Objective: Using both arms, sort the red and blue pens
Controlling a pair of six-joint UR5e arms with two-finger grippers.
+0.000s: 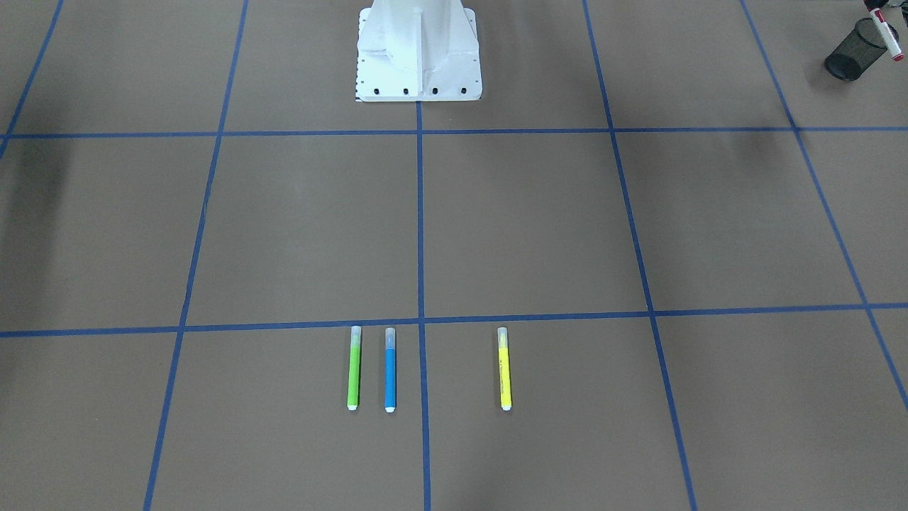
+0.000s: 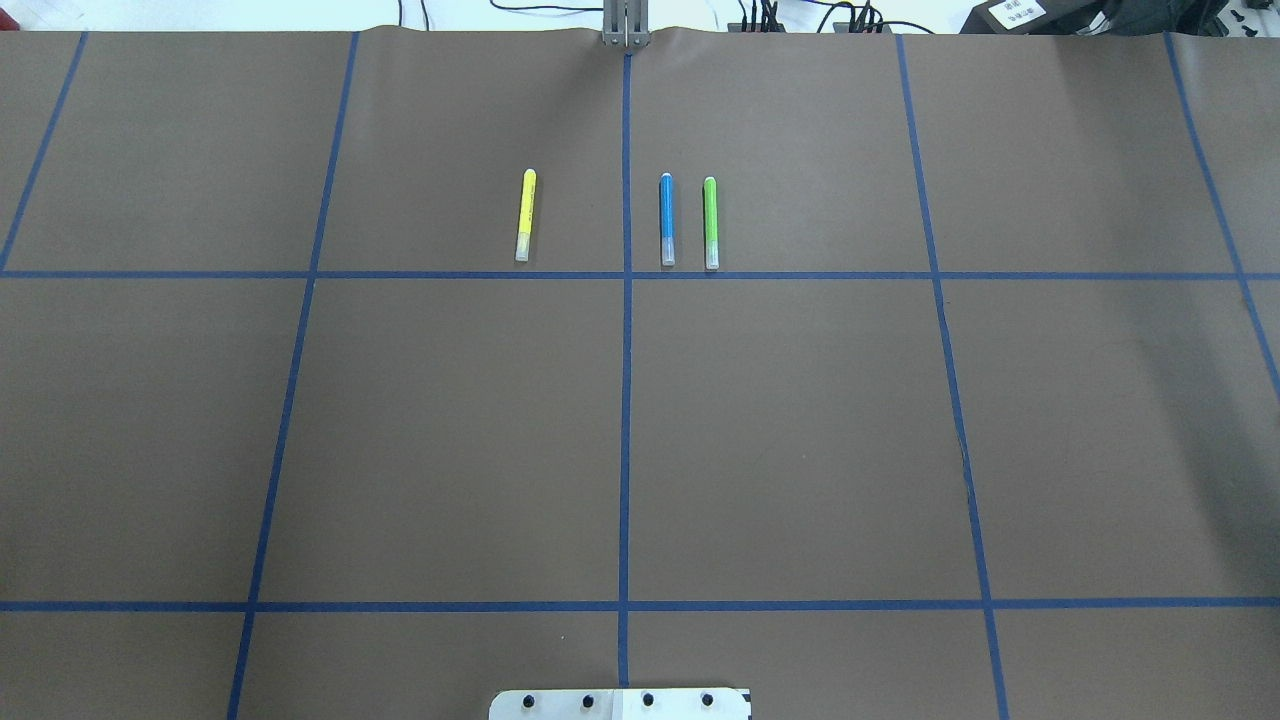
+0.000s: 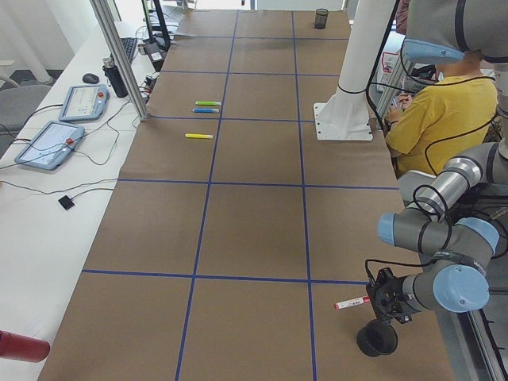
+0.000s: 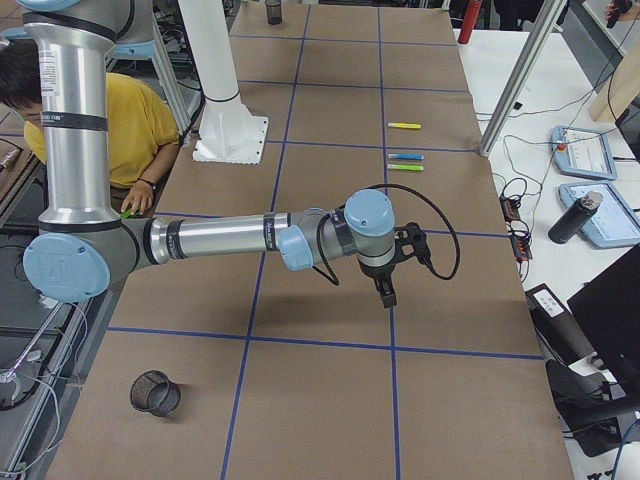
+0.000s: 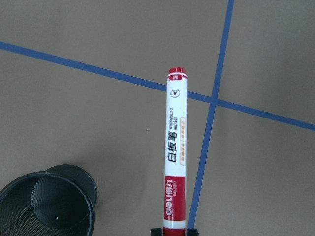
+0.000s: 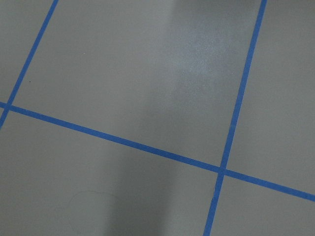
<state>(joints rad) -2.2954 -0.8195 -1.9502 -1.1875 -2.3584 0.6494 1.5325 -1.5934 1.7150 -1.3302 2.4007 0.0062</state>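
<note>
— Count, nearest first?

— One red marker [image 5: 175, 147], clamped by its cap end in the left claw [image 5: 174, 231], held off the counter [image 2: 800, 420] near one black mesh cup [image 5: 59, 196]. Farther out, three slim pens lying flat and parallel: one green pen [image 1: 354, 370], one blue pen [image 1: 390, 372] just beside it, one yellow pen [image 1: 504, 370] across the centre tape line, well apart from both. Second mesh cup [image 3: 321, 17] at the counter's far end.

— Right claw [image 4: 385, 290]?

— Hanging over bare counter, pointing down. Cannot tell whether apart or together.

— Any writing?

— "deli" in white on the red cap; "白板笔" and "Whiteboard marker" down the white barrel.

— Surface, room?

— Brown paper gridded with blue tape lines [image 2: 625, 400], white pedestal [image 1: 418, 50] bolted on. Two tablets [image 3: 48, 144] off to the side, one person in a yellow shirt [image 3: 432, 119] near the pedestal.
</note>
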